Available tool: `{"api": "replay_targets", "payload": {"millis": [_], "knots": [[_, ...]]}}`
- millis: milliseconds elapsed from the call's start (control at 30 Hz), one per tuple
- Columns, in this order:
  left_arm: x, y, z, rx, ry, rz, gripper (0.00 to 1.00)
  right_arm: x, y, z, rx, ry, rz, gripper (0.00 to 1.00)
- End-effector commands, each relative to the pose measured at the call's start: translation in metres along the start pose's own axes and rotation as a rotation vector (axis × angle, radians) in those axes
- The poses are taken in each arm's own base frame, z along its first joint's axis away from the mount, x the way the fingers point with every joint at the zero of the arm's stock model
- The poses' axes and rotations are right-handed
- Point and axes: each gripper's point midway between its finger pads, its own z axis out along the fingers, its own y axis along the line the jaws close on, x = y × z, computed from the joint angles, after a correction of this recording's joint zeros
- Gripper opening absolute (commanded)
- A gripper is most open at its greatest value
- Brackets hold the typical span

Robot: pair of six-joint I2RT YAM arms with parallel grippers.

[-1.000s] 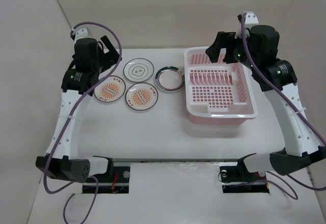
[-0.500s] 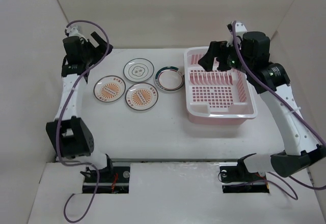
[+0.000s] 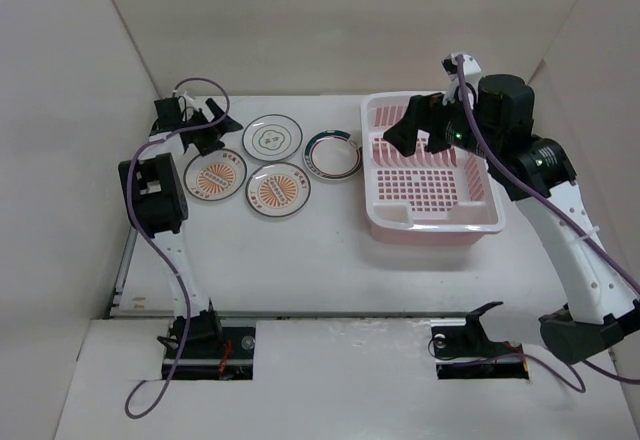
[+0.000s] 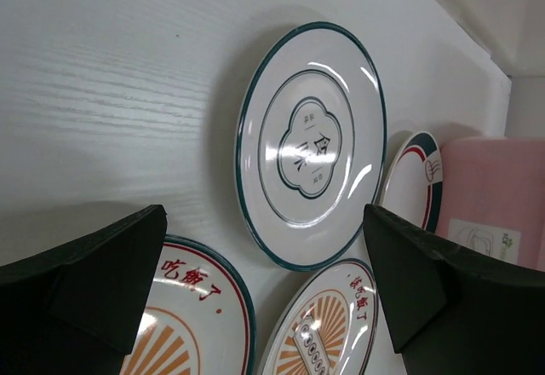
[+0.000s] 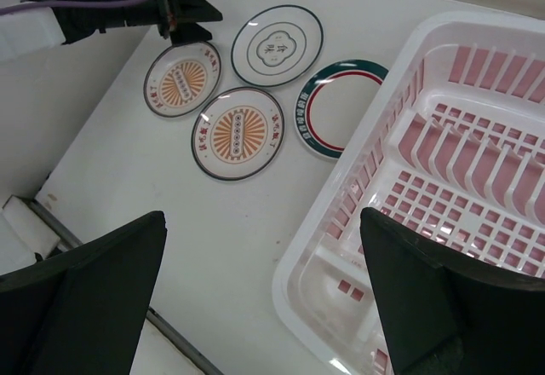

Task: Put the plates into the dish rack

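- Ringed plate (image 4: 311,147): dark Chinese characters inside the centre quatrefoil; 食 on top, the one under it half lost in glare, the small side characters too fine to read.
- Sunburst plate (image 4: 192,324), below the ringed plate: red 吃飯了 on the rim.
- Second sunburst plate (image 4: 328,328), below and right of the ringed plate: the same kind of red characters, partly legible.
- Banded plate (image 4: 413,183), right of the ringed plate: small red emblem, unreadable.
- Rack (image 4: 502,179), further right: pale sticker (image 4: 481,239), print illegible.

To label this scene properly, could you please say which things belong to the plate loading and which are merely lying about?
Job:
two round white plates with orange sunburst centres
round white plate with thin dark rings
round white plate with dark green rim
rectangular pale pink plastic dish rack

Just there:
white table
beige back wall
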Motion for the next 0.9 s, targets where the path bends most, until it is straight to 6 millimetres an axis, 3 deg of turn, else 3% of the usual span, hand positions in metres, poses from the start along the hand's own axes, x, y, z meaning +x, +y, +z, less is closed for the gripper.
{"api": "replay_targets", "payload": {"millis": [0, 100, 267, 367, 567, 600, 800, 867], "knots": [[-0.037, -0.046, -0.011, 0.137, -0.074, 0.118, 1.0, -0.014, 0.005, -0.003, -0.016, -0.058, -0.038, 1.0], [-0.04, -0.04, -0.001, 0.145, -0.065, 0.103, 1.0, -0.014, 0.004, 0.004, -0.014, -0.048, -0.036, 1.0], [-0.052, -0.057, 0.016, 0.165, -0.068, 0.136, 1.0, -0.019, 0.003, 0.011, -0.014, -0.048, -0.036, 1.0], [-0.052, -0.056, 0.025, 0.16, -0.067, 0.12, 1.0, -0.018, 0.003, 0.018, -0.02, -0.034, -0.033, 1.0], [-0.048, -0.026, 0.043, 0.08, -0.067, 0.084, 0.96, -0.022, 0.005, 0.02, -0.029, -0.034, -0.034, 1.0], [-0.048, -0.033, 0.045, 0.089, -0.068, 0.094, 0.95, -0.022, 0.005, 0.02, -0.03, -0.034, -0.034, 1.0], [-0.038, -0.023, 0.06, 0.081, -0.04, 0.071, 0.89, -0.024, 0.003, 0.022, -0.019, -0.036, -0.034, 1.0], [-0.036, -0.021, 0.064, 0.09, -0.036, 0.06, 0.83, -0.022, 0.003, 0.022, -0.017, -0.028, -0.031, 1.0]]}}
